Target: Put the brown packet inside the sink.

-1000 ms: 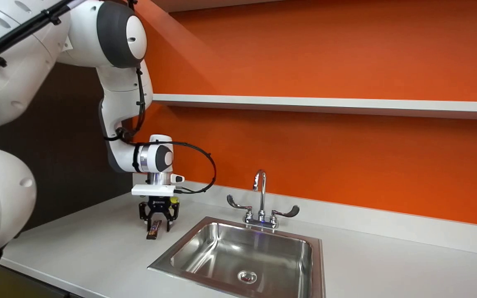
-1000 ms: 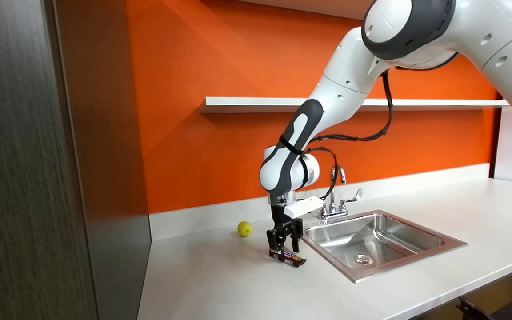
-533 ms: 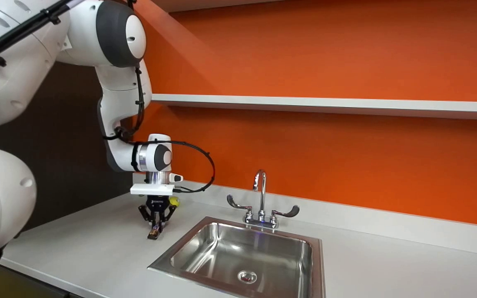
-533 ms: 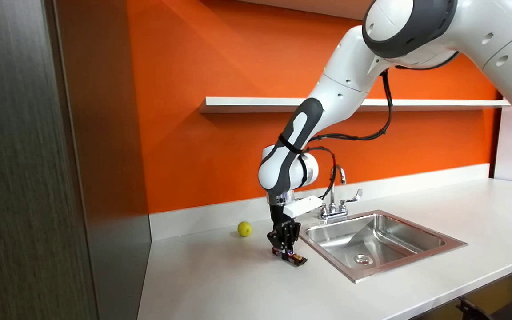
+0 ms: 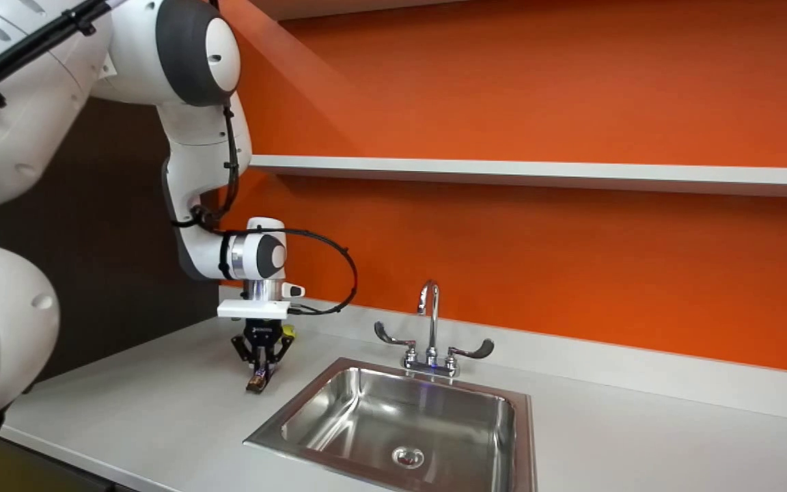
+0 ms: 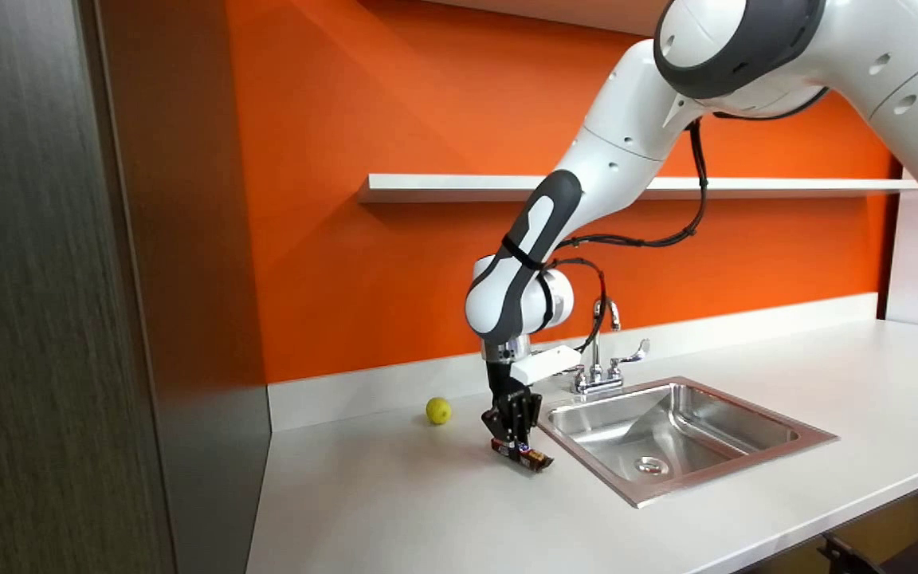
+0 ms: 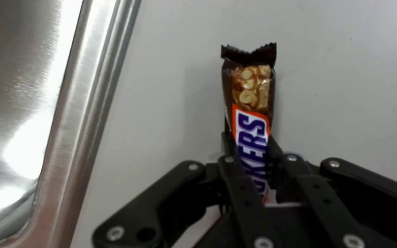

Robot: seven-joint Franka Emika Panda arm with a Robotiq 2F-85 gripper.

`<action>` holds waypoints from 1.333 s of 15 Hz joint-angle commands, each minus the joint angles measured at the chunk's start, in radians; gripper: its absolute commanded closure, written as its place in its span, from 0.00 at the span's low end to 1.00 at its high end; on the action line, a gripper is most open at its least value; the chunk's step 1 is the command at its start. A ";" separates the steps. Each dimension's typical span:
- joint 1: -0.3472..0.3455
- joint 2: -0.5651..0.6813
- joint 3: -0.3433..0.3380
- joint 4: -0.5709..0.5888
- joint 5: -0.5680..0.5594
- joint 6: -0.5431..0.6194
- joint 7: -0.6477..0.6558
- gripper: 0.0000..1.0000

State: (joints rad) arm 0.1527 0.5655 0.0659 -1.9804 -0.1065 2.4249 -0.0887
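The brown packet (image 7: 252, 86), a dark wrapped bar with a white, blue and red label, sits lengthwise between my gripper's fingers. My gripper (image 7: 249, 143) is shut on its middle, one finger along each long side; its near end is hidden by the fingers. In both exterior views the packet (image 6: 535, 459) hangs under the gripper (image 5: 262, 372), very slightly off the counter or barely touching it. The steel sink (image 5: 523, 437) lies beside it, a short stretch of counter away. In the wrist view the sink rim (image 7: 78, 113) runs along the left.
A chrome faucet (image 5: 432, 328) with two handles stands behind the basin. Near the back wall lies a yellow-green ball (image 6: 438, 410). A white shelf (image 5: 537, 171) crosses the orange wall above. A dark cabinet panel (image 6: 188, 319) rises at the counter's end.
The fingers have gone from open around the packet to shut on it. Arm and packet have since risen a little, and the packet has shifted slightly.
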 commanded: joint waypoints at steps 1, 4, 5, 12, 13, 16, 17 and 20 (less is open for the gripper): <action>-0.018 -0.085 0.006 -0.056 0.007 -0.029 0.017 0.95; -0.031 -0.119 0.006 -0.081 0.020 -0.030 0.017 0.95; -0.038 -0.129 0.005 -0.088 0.027 -0.028 0.018 0.95; -0.145 -0.157 -0.019 -0.108 0.137 -0.020 -0.007 0.95; -0.167 -0.156 -0.026 -0.107 0.156 -0.018 -0.013 0.95; -0.225 -0.140 -0.049 -0.093 0.201 -0.018 -0.021 0.95; -0.242 -0.134 -0.057 -0.090 0.212 -0.015 -0.022 0.95; -0.286 -0.111 -0.074 -0.071 0.240 -0.019 -0.029 0.95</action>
State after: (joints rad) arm -0.0937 0.4475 -0.0050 -2.0659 0.0928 2.4217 -0.0919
